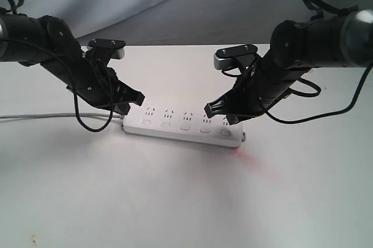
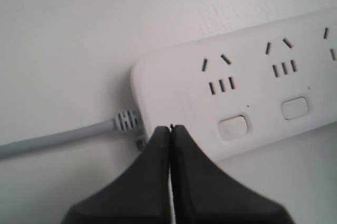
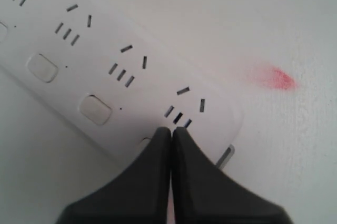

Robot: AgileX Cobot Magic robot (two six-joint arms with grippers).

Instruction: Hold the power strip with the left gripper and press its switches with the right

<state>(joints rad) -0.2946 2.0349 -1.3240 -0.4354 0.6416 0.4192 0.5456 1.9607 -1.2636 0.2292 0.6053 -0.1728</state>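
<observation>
The white power strip (image 1: 183,124) lies flat on the table, its grey cord (image 1: 35,116) running off to the left. My left gripper (image 1: 125,109) is shut, and its tips are above the strip's cord-end corner (image 2: 170,128), beside the first switch (image 2: 233,127). My right gripper (image 1: 208,110) is also shut. Its tips (image 3: 171,129) are over the last switch at the strip's (image 3: 152,84) far end, covering all but a sliver of it. The other switches (image 3: 95,109) show uncovered. The tips do not touch the switch.
A faint red mark (image 1: 250,159) stains the white table just past the strip's right end. A small metal tab (image 3: 225,156) sticks out at that end. Grey cloth hangs behind the table.
</observation>
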